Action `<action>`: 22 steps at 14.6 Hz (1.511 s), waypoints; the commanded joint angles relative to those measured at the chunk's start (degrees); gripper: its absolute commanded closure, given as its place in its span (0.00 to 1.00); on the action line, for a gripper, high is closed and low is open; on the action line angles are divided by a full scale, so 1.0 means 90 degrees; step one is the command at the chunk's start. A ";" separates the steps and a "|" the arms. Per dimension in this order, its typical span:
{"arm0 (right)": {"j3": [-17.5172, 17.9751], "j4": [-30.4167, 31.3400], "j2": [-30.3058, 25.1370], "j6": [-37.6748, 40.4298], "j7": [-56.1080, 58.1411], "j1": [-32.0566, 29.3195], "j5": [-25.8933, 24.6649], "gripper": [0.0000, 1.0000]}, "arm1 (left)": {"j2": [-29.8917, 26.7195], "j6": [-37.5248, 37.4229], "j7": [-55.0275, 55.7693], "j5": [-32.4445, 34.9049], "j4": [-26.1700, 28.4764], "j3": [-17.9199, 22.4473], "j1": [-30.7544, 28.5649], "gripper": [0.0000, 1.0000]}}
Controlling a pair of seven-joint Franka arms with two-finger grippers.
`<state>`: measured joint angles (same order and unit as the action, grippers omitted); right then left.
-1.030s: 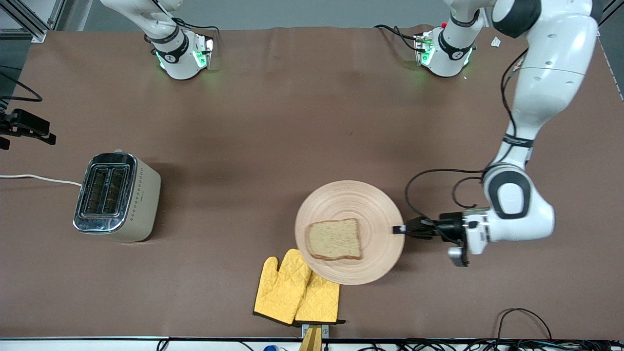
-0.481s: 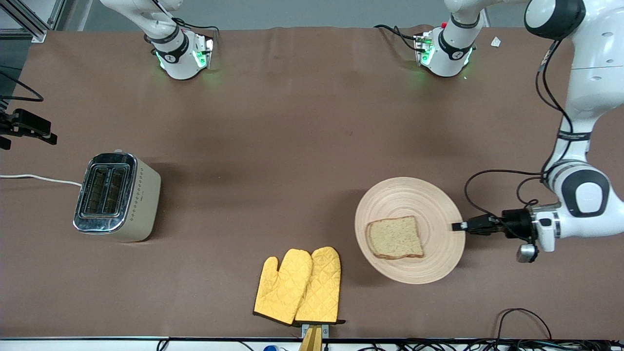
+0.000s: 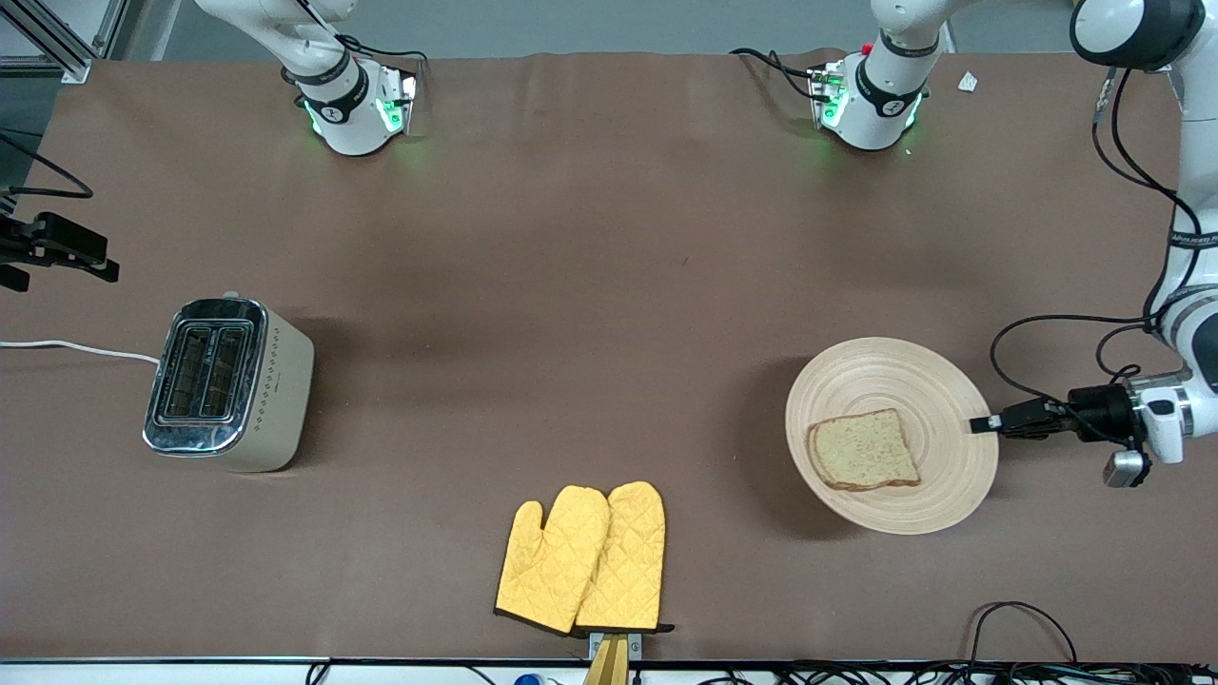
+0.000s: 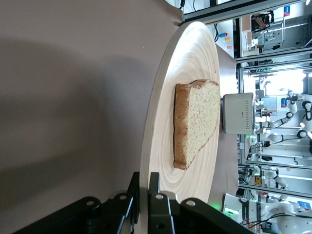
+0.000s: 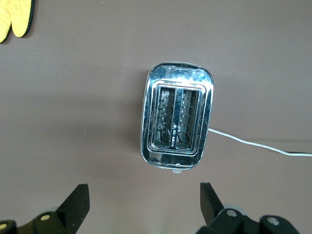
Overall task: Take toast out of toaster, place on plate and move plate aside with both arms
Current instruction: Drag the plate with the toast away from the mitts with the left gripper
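Right now the left gripper (image 3: 980, 424) is pinching the rim of the wooden plate (image 3: 937, 390) at the left arm's end of the table, its black fingers (image 4: 155, 207) clamped on either side of the rim. A shadow under the plate, toward the right arm's end of the table, suggests it is held well above the brown tabletop (image 3: 571, 285), though I cannot be sure. The toast (image 3: 863, 450) lies flat on the plate, in the part nearer the front camera, speckled face up with its darker crust around the edge. In the left wrist view the slice (image 4: 195, 122) sits near the middle of the plate's ring grain (image 4: 161, 126).

The right gripper (image 5: 144, 202) hangs over the right arm's end of the table, just beside the toaster (image 3: 226, 382), fingers spread wide; that arm waits. Seen from the right wrist, the toaster (image 5: 178, 120) shows two slots in a chrome top, with a white cord (image 5: 258, 145) trailing from it.

A pair of yellow quilted oven mitts (image 3: 582, 558) lies at the table edge nearest the front camera, well apart from both the plate and the toaster.
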<state>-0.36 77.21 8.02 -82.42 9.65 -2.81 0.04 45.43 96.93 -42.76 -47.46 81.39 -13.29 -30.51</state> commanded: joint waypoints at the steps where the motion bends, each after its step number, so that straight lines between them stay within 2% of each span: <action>1: 0.0001 0.0132 -0.0100 0.0008 -0.0125 0.0098 0.0034 0.00 | -0.0008 -0.0223 -0.0063 0.0155 0.0019 -0.0076 -0.0204 1.00; 13: 0.0011 0.0151 -0.0080 0.0008 -0.0125 -0.0117 0.0073 0.00 | 0.0255 -0.0232 -0.0229 0.0595 0.0038 -0.0047 -0.0477 1.00; 18: 0.0021 0.0151 -0.0080 0.0008 -0.0125 -0.0107 0.0073 0.00 | 0.0577 -0.0203 -0.0502 0.0869 0.0029 -0.0037 -0.0673 0.98; 22: 0.0021 0.0142 -0.0080 0.0037 -0.0125 -0.0107 0.0073 0.00 | 0.0743 0.0049 -0.0551 0.0820 0.0009 -0.0047 -0.0605 0.91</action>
<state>-0.69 77.64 8.02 -82.26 9.25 -3.12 0.04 52.10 97.05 -47.25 -39.47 81.89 -13.08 -36.08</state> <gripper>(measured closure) 0.000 0.907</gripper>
